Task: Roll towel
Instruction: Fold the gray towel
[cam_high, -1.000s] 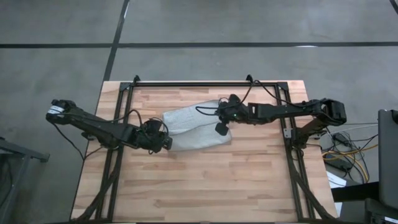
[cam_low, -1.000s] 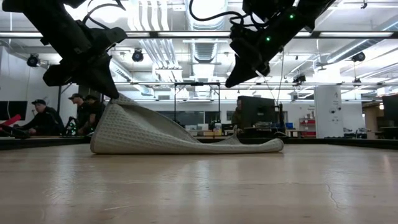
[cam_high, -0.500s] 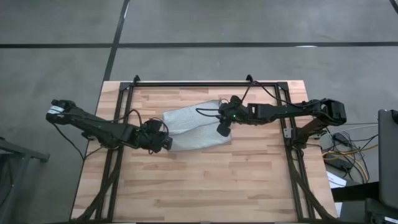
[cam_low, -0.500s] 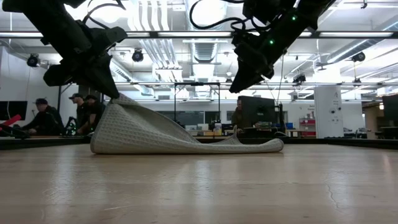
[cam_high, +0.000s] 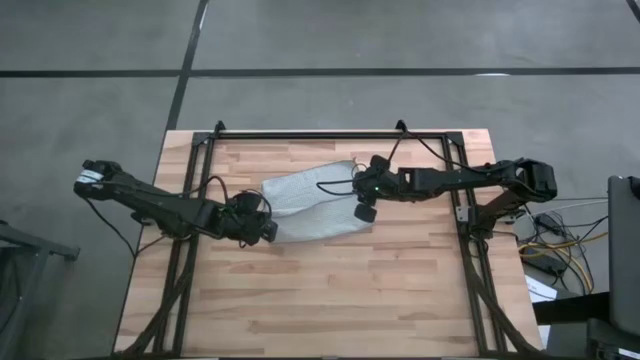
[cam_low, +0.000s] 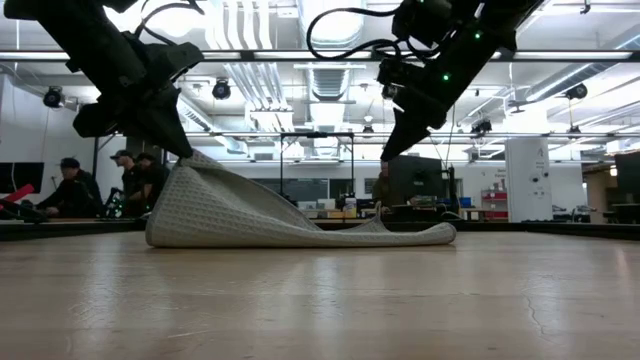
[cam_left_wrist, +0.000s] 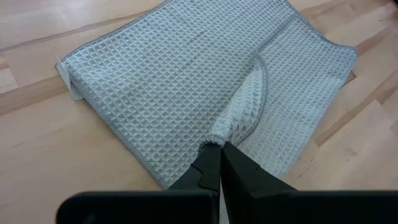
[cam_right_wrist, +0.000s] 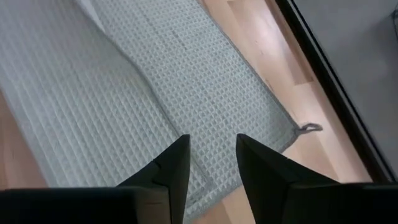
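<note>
While the left gripper (cam_left_wrist: 219, 148) pinches the towel (cam_high: 315, 205) corner up, the right gripper (cam_right_wrist: 211, 152) hovers above its right end — fingers apart, empty.

Grey concrete floor (cam_high: 90, 120), wooden table (cam_high: 320, 290), bright ceiling strip lights (cam_low: 300, 55), seated people (cam_low: 70, 190) beyond.

my left gripper (cam_high: 268, 230), dark two-finger one, clamped tight on pinched-up fold of light grey-blue waffle-weave towel (cam_high: 310, 205), holding it lifted. left arm stretched in low from table's left side. right gripper (cam_high: 364, 212) hanging in air over towel's right part, fingers (cam_right_wrist: 171, 168) parted, gripping nothing. right arm reaching straight in from right side.
</note>
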